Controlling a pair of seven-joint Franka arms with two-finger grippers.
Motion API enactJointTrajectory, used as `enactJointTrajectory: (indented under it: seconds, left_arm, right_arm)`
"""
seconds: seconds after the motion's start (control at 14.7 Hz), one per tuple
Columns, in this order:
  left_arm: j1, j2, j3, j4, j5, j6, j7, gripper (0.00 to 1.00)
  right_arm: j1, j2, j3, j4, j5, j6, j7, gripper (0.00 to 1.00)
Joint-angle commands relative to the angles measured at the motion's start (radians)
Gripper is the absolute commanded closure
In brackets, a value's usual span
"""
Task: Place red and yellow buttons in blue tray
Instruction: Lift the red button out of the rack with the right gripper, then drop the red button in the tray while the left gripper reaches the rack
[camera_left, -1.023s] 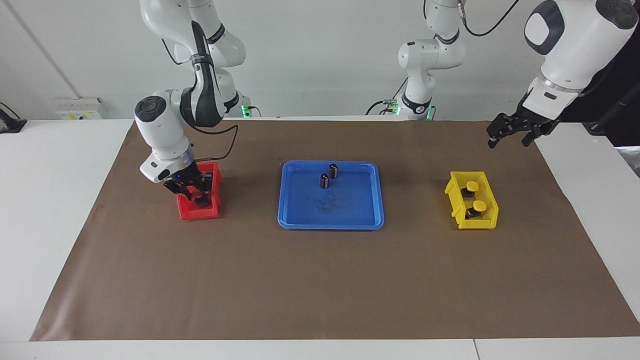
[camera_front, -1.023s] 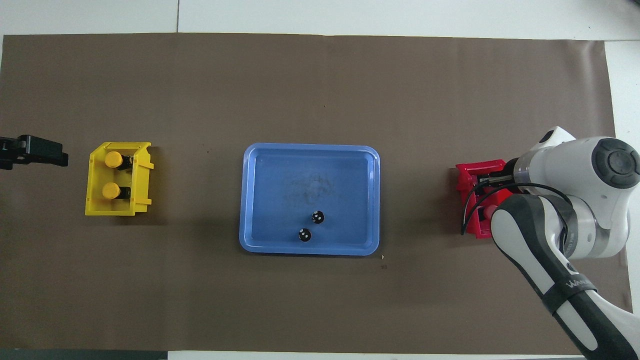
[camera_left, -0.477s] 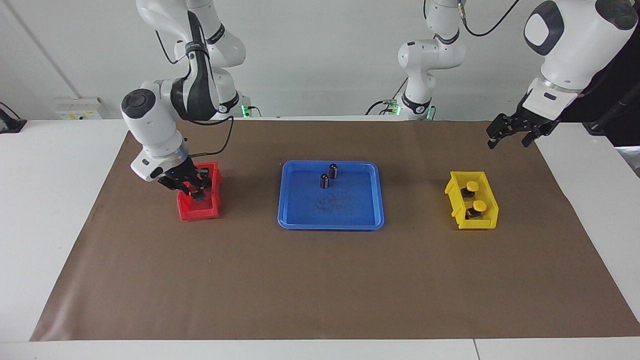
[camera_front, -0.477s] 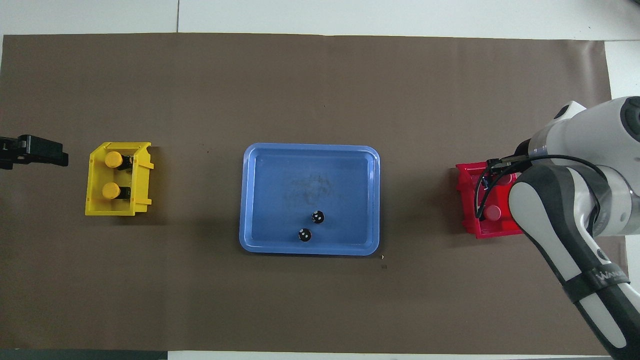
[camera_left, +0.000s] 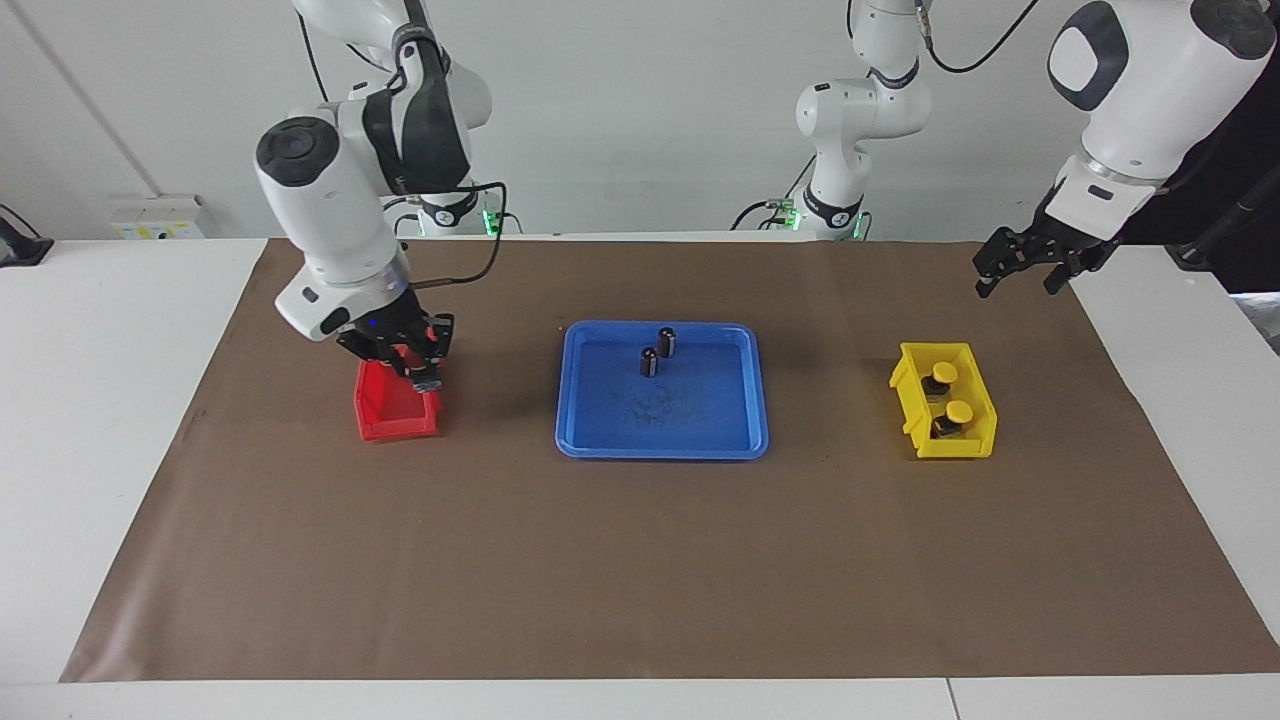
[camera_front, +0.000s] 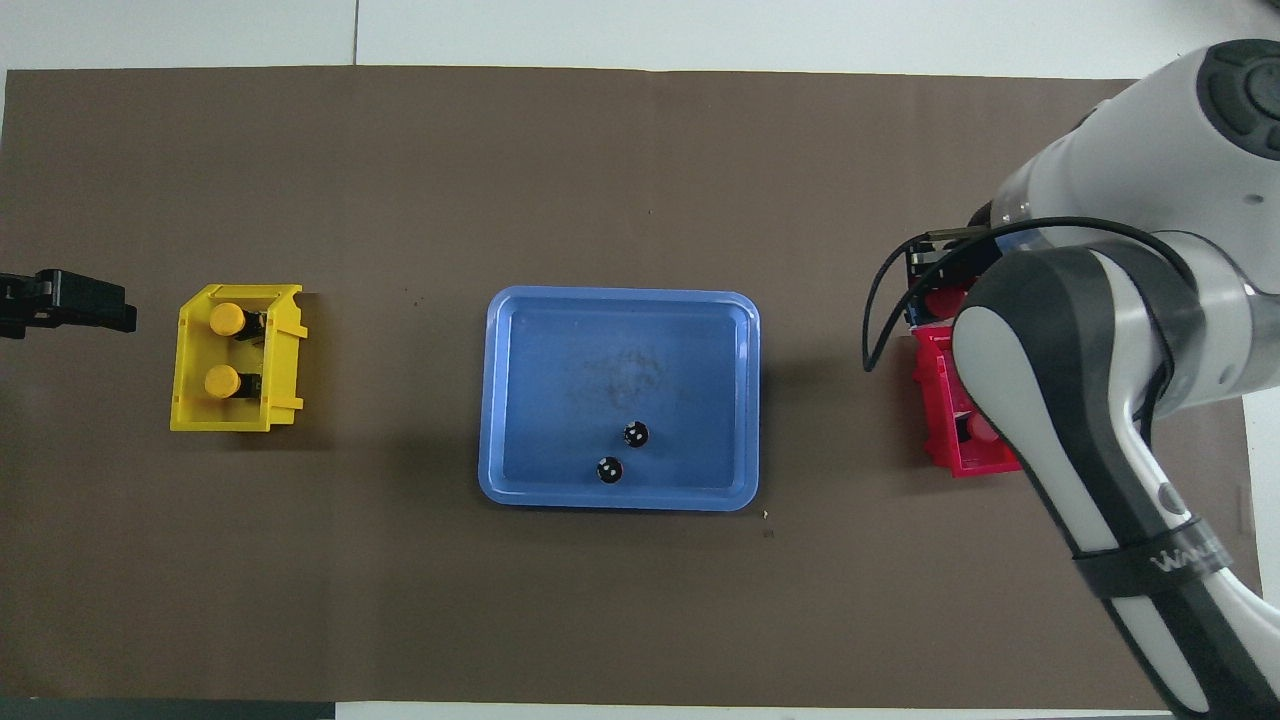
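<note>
**Red button held over the red bin while the yellow pair sit in theirs**

A red button (camera_left: 428, 366) is clamped between the closed fingertips of the right gripper (camera_left: 424, 372), which hangs over the red bin (camera_left: 397, 412) at the right arm's end of the table. The button is gripped at its black base, and which way its long axis points cannot be told. In the overhead view the gripper and its load are mostly covered by the arm's own casing, and only a patch of red cap (camera_front: 940, 301) is seen there; a second red button (camera_front: 978, 428) is shown lying in the bin, a thing the facing view hides. Two yellow buttons (camera_left: 938, 375) (camera_left: 957, 412) are seen in the yellow bin (camera_left: 975, 448), standing upright with their caps on top. The blue tray (camera_left: 580, 440) lies mid-table between the bins, with two dark capless cylinders (camera_left: 650, 362) (camera_left: 666, 342) standing upright in it. The left gripper (camera_left: 1015, 270) waits with fingers spread wide, over the mat's edge at the left arm's end.
</note>
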Motion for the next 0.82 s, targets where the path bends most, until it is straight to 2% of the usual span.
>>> enactJointTrajectory:
  seconds: [0.0,0.2,0.48,0.75]
  left_arm:
    - [0.019,-0.03,-0.004,-0.04,-0.001,0.027,-0.007,0.0]
    - [0.025,-0.03,-0.004,-0.057,-0.001,0.051,-0.006,0.0]
    - [0.041,-0.014,-0.006,-0.21,-0.001,0.284,0.0,0.0]
    - [0.039,0.117,-0.006,-0.233,-0.001,0.445,-0.009,0.14]
  right_arm:
    - [0.128,0.068,0.002,0.042,0.023,0.082,0.195,0.62]
    - [0.226,0.126,0.005,0.049,0.021,0.176,0.365,0.62]
    - [0.338,0.244,0.004,0.052,-0.003,0.285,0.508,0.59]
    - [0.348,0.264,0.005,0.037,-0.023,0.319,0.537,0.58]
